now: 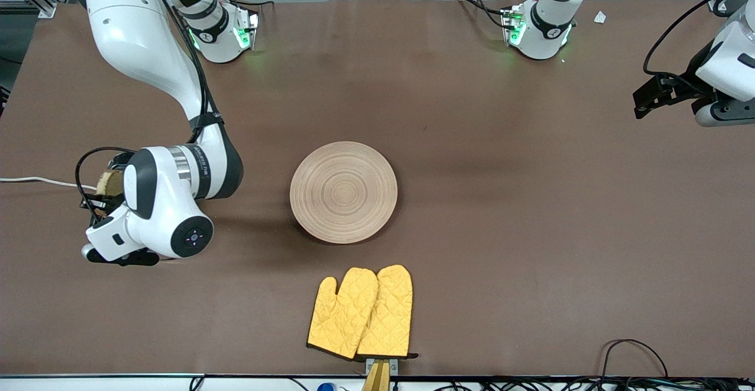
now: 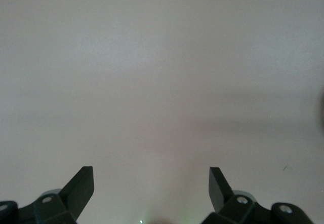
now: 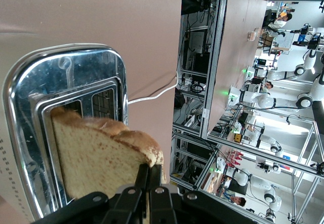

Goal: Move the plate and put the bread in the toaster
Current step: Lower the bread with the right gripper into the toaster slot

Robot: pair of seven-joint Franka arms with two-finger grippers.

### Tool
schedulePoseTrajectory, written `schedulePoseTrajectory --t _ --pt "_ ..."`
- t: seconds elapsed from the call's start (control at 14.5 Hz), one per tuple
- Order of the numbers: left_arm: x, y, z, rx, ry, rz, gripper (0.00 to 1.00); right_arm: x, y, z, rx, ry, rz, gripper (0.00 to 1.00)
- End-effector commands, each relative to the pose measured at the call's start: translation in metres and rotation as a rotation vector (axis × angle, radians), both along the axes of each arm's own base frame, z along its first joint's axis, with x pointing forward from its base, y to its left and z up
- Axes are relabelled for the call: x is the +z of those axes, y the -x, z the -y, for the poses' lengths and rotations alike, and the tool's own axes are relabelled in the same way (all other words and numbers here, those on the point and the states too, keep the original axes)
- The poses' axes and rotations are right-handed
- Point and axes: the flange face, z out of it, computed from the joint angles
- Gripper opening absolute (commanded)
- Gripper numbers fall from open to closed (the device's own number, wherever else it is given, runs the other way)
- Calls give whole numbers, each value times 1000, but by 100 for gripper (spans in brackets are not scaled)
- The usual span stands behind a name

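Note:
The round wooden plate (image 1: 343, 191) lies bare at the table's middle. My right gripper (image 3: 150, 169) is shut on the crust edge of the brown bread slice (image 3: 96, 158) and holds it just over the toaster's chrome top (image 3: 66, 77), in front of its two slots. I cannot tell whether the slice's lower edge is in a slot. In the front view the bread (image 1: 109, 183) peeks out past the right arm's hand (image 1: 159, 208), which hides the toaster. My left gripper (image 2: 152, 183) is open and empty over bare table at the left arm's end (image 1: 652, 97).
A pair of yellow oven mitts (image 1: 363, 311) lies nearer to the front camera than the plate, at the table's edge. The toaster's white cord (image 1: 35, 180) runs off the right arm's end of the table.

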Motion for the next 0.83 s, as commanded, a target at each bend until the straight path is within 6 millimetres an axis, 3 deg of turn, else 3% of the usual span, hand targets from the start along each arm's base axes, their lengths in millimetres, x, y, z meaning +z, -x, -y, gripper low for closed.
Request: schedulePoseTrajectory --t 0.0,0.28,0.34,0.41,0.48,0.62,0.76 --pt "4 0 2 -16 10 11 100 3 -6 7 3 -6 -1 0" --pt "3 -1 2 -16 10 9 100 2 -5 5 6 -7 -2 2" --pt "3 -1 2 -16 10 9 100 2 -5 4 2 -4 6 9" --pt "4 -1 3 -18 11 12 100 4 -6 5 0 -9 16 32" --pt "4 -1 3 -18 11 14 100 6 -8 8 6 -22 29 65" --pt "6 -1 2 -17 11 17 100 7 -9 11 3 -26 34 100" --pt "8 -2 3 -18 12 23 100 8 -8 5 7 -29 37 100"
